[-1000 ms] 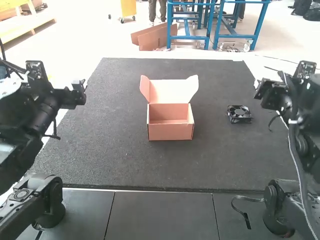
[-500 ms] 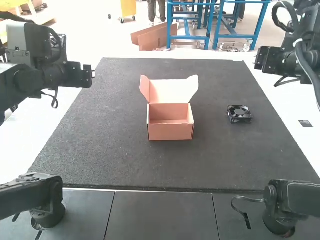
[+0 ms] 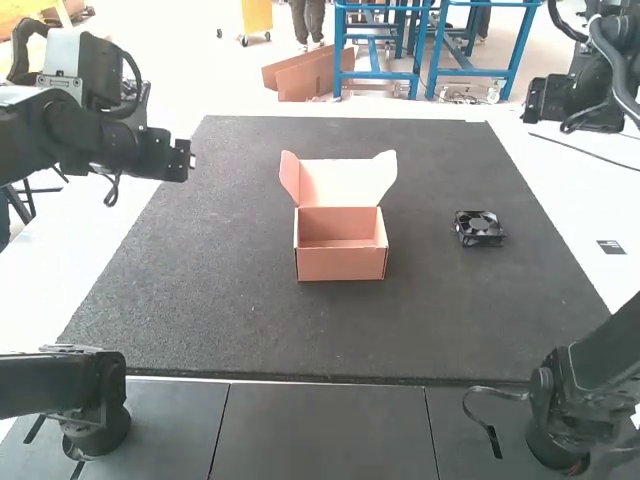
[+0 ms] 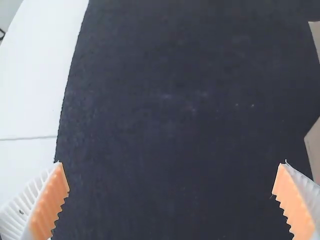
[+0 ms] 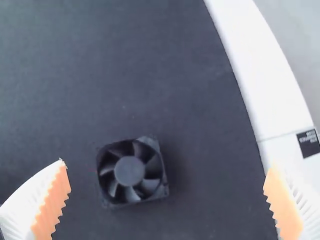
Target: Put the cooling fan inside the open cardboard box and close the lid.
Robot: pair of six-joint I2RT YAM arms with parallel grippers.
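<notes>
- The fan point(image 3: 479, 227) lies flat on the black mat point(image 3: 200, 260). It is to the right of the box point(image 3: 340, 258) and well apart from it.
- The box stands in the middle of the mat, with its lid point(image 3: 338, 180) sticking up at the back.
- The right gripper point(image 5: 165, 200) hangs high over the fan. It is opened wide and holds nothing.
- The left gripper point(image 4: 171, 202) hangs over the left side of the mat. It is wide open too, with nothing in it.
- The fan could slide or tip if the gripper comes down crooked (it is thin and lies low).
- A grab on the blades could slip.
- The light box could scoot away if the fan bumps its wall.
- The lid flaps could bend the wrong way if pushed too fast.
</notes>
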